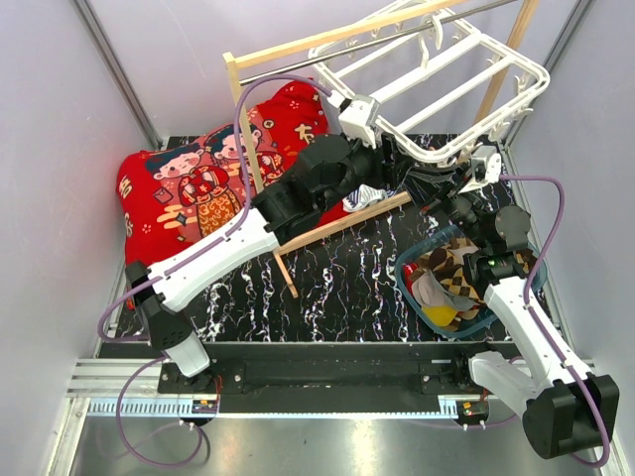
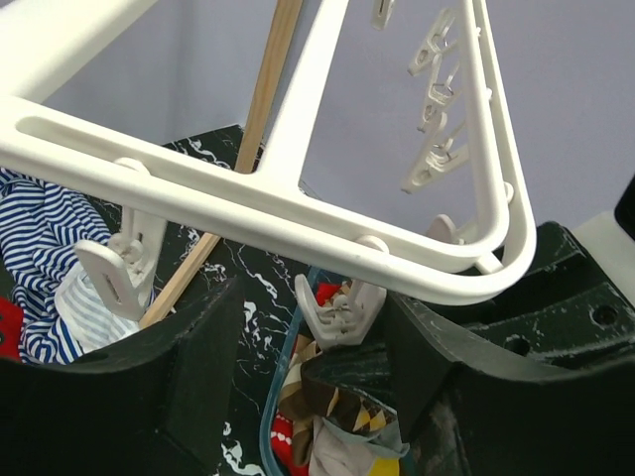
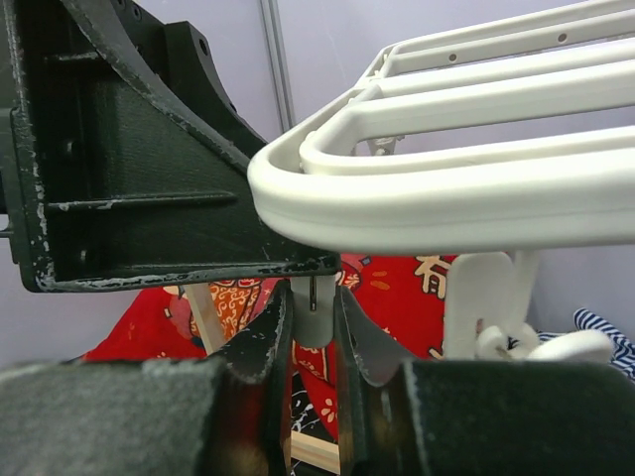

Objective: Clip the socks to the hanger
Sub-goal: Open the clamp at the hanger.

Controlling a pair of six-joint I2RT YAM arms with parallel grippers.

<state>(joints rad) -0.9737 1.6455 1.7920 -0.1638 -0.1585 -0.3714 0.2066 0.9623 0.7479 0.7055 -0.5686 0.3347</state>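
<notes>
The white grid hanger (image 1: 434,151) hangs tilted at the back right, and both grippers meet at its near corner. In the right wrist view, my right gripper (image 3: 316,317) is shut on a small white clip peg (image 3: 316,297) dangling under the hanger's rim (image 3: 446,198). My left gripper (image 2: 313,317) is open, its fingers wide apart on either side of that peg (image 2: 337,309) below the frame (image 2: 198,188), holding nothing. Checkered and grey socks (image 1: 451,283) lie bunched in a blue-rimmed basket (image 1: 405,288), also visible below the left fingers as socks (image 2: 347,412).
A light wooden pole rack (image 1: 327,45) carries the hanger; its slanted leg (image 1: 347,223) crosses the black marbled table. A red patterned cushion (image 1: 198,183) fills the back left. A blue-and-white striped cloth (image 2: 40,238) lies beside it. Grey walls close both sides.
</notes>
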